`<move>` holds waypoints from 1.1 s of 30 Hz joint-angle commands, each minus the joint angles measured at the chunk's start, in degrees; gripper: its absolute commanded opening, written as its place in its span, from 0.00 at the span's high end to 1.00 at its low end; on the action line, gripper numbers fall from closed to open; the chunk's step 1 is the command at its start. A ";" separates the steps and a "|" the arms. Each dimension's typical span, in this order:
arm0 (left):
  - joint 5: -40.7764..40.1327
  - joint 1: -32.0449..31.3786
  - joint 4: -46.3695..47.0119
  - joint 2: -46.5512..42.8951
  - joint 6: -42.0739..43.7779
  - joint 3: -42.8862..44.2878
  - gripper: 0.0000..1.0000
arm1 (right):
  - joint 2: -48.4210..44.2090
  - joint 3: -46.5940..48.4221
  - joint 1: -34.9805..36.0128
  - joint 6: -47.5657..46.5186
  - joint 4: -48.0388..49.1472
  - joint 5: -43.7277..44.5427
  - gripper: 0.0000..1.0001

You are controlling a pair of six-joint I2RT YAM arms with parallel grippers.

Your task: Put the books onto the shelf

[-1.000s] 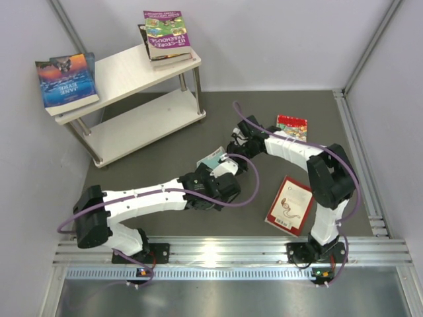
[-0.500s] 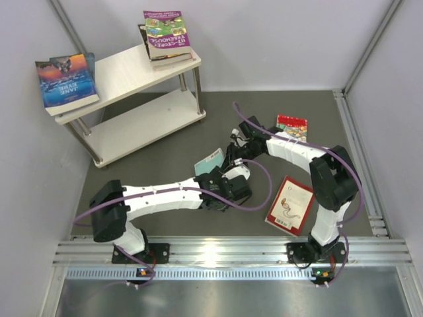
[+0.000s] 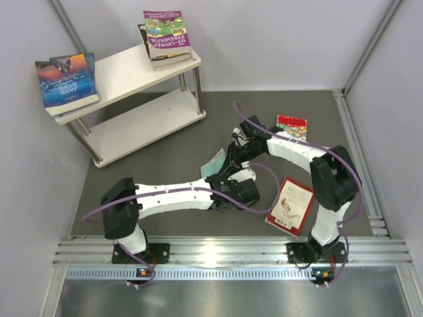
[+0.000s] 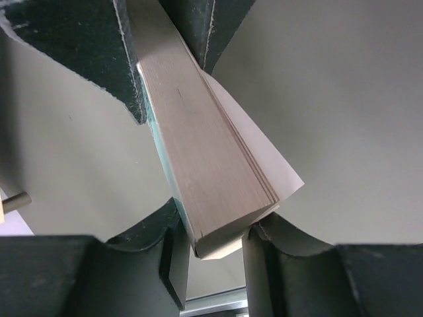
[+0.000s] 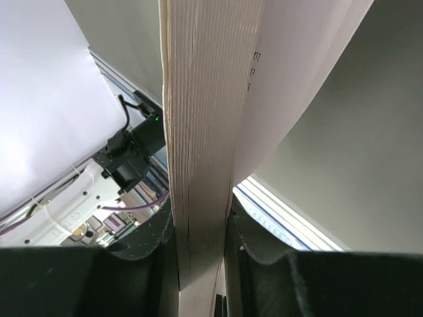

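Observation:
A pale teal book point(image 3: 213, 163) stands on edge above the table's middle, held from both sides. My right gripper point(image 3: 236, 156) is shut on it; its page block point(image 5: 201, 132) runs up between the right gripper point(image 5: 201, 264) fingers. My left gripper point(image 3: 229, 179) is shut on the same book's lower corner point(image 4: 211, 158), both jaws of the left gripper point(image 4: 215, 254) against it. The right arm's fingers point(image 4: 86, 53) show at the book's far end. The white two-tier shelf point(image 3: 132, 76) stands at the back left.
A purple-green stack of books point(image 3: 165, 34) and blue sunset books point(image 3: 66, 79) lie on the shelf's top board. A red book point(image 3: 291, 125) and a maroon book with a white panel point(image 3: 289, 205) lie flat on the grey table at the right. White walls close in both sides.
My left arm has reached to the right and its jaws have closed from wide open onto the teal book. The right gripper kept its hold and the book turned more upright.

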 commanded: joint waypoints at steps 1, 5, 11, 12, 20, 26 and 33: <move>-3.82 1.90 0.20 -1.17 -2.08 2.55 1.00 | -3.22 0.75 1.53 -2.96 -4.42 -7.58 0.87; -2.67 2.16 0.02 -3.80 -3.57 2.64 1.00 | -3.92 2.60 1.35 -2.78 -4.59 -7.14 0.16; 0.66 6.46 -0.16 -11.18 -8.05 2.02 1.00 | -7.07 4.62 -1.02 -6.02 -8.19 -0.84 0.00; 2.15 8.90 0.72 -13.46 -8.67 1.59 1.00 | -7.78 4.54 -2.15 -6.73 -10.02 0.49 0.00; 25.70 27.27 18.27 -31.46 -16.40 -11.06 1.00 | -17.80 -4.07 -9.81 -8.31 -9.52 7.28 0.00; 32.66 30.63 33.05 -39.83 -27.91 -16.00 1.00 | -21.40 -8.73 -11.92 -9.02 -8.73 7.71 0.00; 29.59 30.99 38.78 -39.85 -31.35 -6.69 1.00 | -23.17 -12.34 -13.06 -9.19 -7.58 6.66 0.00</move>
